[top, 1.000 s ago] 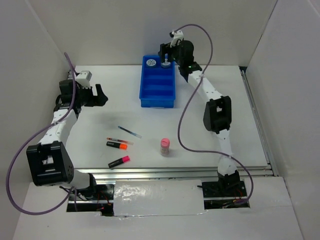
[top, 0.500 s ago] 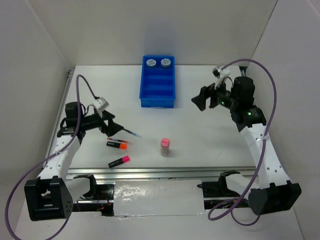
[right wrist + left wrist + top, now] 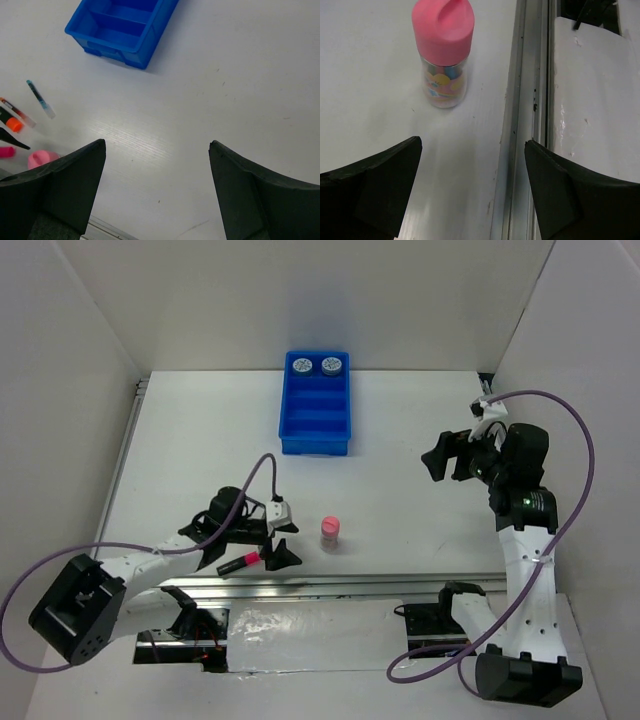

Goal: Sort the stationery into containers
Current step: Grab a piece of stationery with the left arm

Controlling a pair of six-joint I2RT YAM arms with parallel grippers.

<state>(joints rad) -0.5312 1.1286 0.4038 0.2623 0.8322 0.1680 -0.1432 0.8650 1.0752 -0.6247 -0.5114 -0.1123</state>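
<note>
Left gripper (image 3: 470, 150), jaws apart, faced the upright pink cylinder (image 3: 443, 55) by the table's (image 3: 200, 440) near edge.
Right gripper (image 3: 157, 145) was spread and empty; an off-centre closing could topple the cylinder.

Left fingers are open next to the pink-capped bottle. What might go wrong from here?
1. The bottle stands upright and off-centre of the open left fingers. On a straight approach, one finger may knock it over and send it rolling.
2. The left arm passes close by the pink highlighter, which lies near the front edge of the table. A sideways sweep might push it off.
</note>
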